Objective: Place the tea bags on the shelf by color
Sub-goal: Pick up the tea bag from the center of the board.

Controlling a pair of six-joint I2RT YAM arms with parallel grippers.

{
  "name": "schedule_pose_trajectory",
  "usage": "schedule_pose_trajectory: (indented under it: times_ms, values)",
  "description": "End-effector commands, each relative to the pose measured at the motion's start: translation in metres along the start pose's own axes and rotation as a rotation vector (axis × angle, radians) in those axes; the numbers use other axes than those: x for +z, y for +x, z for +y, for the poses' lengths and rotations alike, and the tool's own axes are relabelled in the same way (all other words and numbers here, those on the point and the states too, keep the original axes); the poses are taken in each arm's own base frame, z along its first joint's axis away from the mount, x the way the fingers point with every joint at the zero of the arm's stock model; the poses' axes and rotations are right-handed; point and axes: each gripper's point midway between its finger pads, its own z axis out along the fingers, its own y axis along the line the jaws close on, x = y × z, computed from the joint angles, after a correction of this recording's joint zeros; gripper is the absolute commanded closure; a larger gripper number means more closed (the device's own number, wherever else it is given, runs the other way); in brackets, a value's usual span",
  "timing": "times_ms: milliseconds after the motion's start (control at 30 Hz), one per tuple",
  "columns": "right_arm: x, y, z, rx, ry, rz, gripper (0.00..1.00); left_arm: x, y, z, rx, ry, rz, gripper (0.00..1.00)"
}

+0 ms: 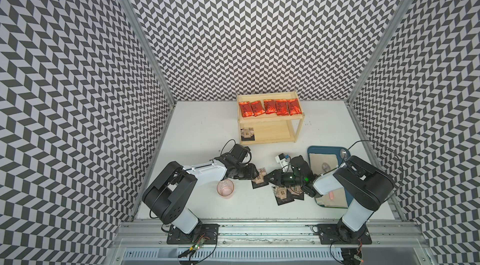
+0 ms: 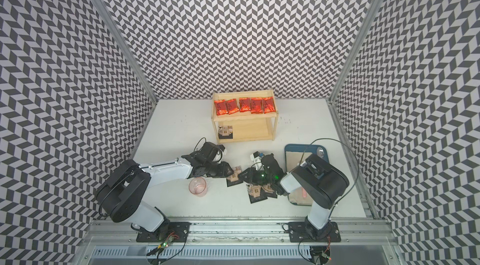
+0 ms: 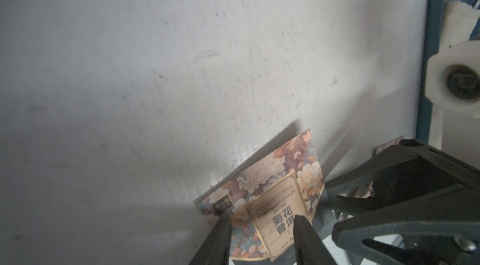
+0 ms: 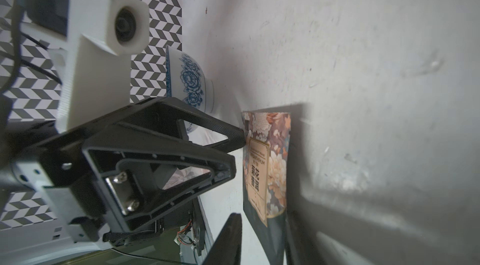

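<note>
The pale wood shelf [image 1: 271, 121] stands at the back, with several red tea bags [image 1: 270, 106] in a row on its upper tier and one black tea bag [image 1: 247, 133] at the left of its lower tier. A black, floral-printed tea bag [image 3: 262, 198] lies tilted off the table [image 1: 207, 126] between both arms. My left gripper [image 3: 262, 235] is open, its fingertips [image 4: 241, 133] at one end of it. My right gripper [image 4: 262, 245] stands open around the other end, one finger clear of the packet. Two more black tea bags [image 1: 282, 194] lie overlapping on the table under the right arm.
A pink see-through cup [image 1: 225, 189] stands just in front of the left forearm. A blue tray [image 1: 315, 150] with beige cloth lies at the right, partly under the right arm. A blue-patterned bowl [image 4: 189, 82] stands beyond the left gripper.
</note>
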Motion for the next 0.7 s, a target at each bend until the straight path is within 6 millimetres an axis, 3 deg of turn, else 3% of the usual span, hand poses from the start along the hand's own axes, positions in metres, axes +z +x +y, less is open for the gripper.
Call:
schedule_pose_trajectory:
  times_ms: [0,200,333,533,667]
  values:
    - [0.004,-0.008,0.02,0.013,-0.107,-0.008,0.69,0.003,0.008,0.006,-0.008,-0.014,0.014,0.56]
    - [0.008,-0.008,0.021,0.026,-0.147,0.0,0.86,0.0,0.006,0.004,-0.005,-0.01,0.005,0.56]
    - [-0.001,-0.01,0.024,0.011,-0.171,-0.024,1.0,-0.016,-0.01,-0.008,0.003,0.018,-0.037,0.54]
    - [-0.027,-0.011,0.038,-0.091,-0.249,-0.037,1.0,-0.071,-0.046,-0.033,-0.004,0.215,-0.166,0.36]
    - [-0.046,-0.012,0.058,-0.159,-0.348,-0.048,1.0,-0.094,-0.054,-0.049,0.008,0.375,-0.208,0.28]
